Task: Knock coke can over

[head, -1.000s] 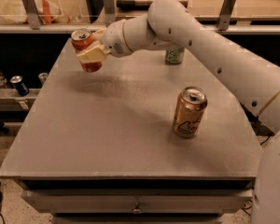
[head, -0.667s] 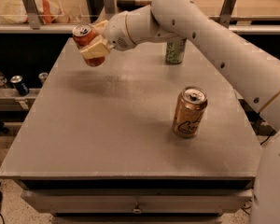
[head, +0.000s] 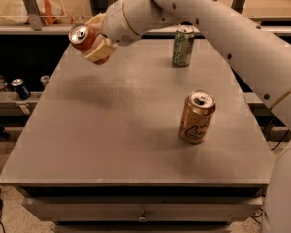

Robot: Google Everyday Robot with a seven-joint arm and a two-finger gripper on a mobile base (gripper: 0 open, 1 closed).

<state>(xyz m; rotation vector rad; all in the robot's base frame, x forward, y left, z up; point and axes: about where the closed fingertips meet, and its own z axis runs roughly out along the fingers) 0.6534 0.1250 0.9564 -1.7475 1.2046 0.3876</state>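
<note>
The coke can (head: pixel 82 37), red-orange with a silver top, is held tilted in the air above the far left part of the grey table (head: pixel 111 130). My gripper (head: pixel 96 39) is shut on it, with tan fingers (head: pixel 101 50) on either side of the can's body. The can does not touch the table; its shadow falls on the surface below. The white arm reaches in from the upper right.
A gold can with dark script (head: pixel 197 116) stands upright at the right middle of the table. A pale green can (head: pixel 183 45) stands upright at the far edge. Several small cans (head: pixel 20 88) sit on a low shelf to the left.
The gripper has lifted the coke can higher and carried it slightly left, tilting it more. The other two cans have not moved.
</note>
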